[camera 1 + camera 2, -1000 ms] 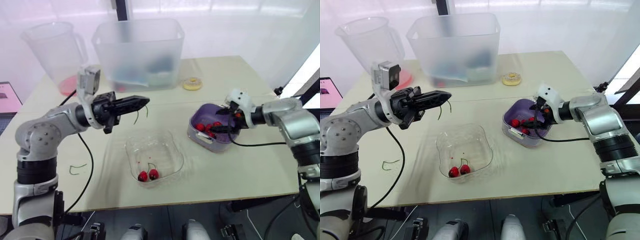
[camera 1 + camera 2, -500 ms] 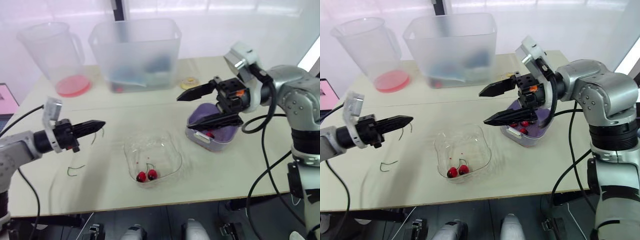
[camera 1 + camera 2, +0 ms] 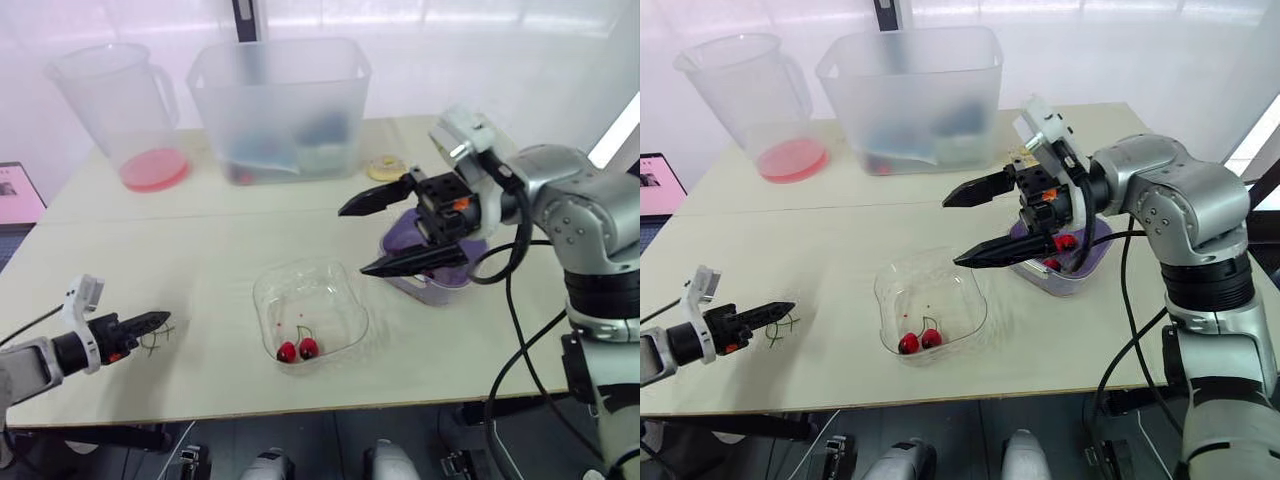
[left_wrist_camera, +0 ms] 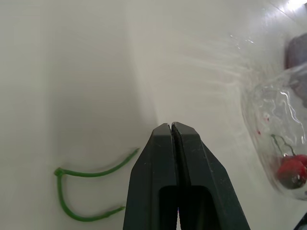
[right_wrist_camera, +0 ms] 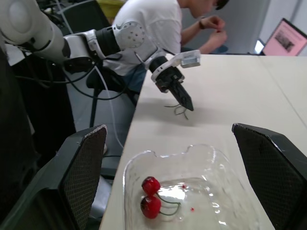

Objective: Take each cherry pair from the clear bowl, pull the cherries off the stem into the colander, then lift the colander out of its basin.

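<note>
Nearest us, at the left front of the worktop (image 3: 220, 240), our left pincer (image 3: 163, 319) lies low with its fingers pressed together, still holding a bare green stem. Another bare green stem lies on the worktop just beside its tips. Further in, at the middle, stands the bowl (image 3: 305, 264), with one cherry pair (image 3: 297, 350) near its front wall, the two fruits touching. Above the bowl's far right rim hangs our right pincer (image 3: 351, 241), spread wide and empty, its tips aimed leftward. Behind it sits the purple colander (image 3: 452, 282) with loose cherries (image 3: 1064, 241) in it. Furthest off are a jug (image 3: 110, 100) and a tub (image 3: 280, 110).

We judge the step in hand to be fetching this pair. To do it well, we should drop the right pincer steeply into the bowl's open middle, clear of the rim. It should close on one cherry or low on its stem, leaving the other fruit free for the left pincer. The bowl looks light, so we should not push sideways against its wall. The left pincer must open and rise to meet the pair over the colander.
</note>
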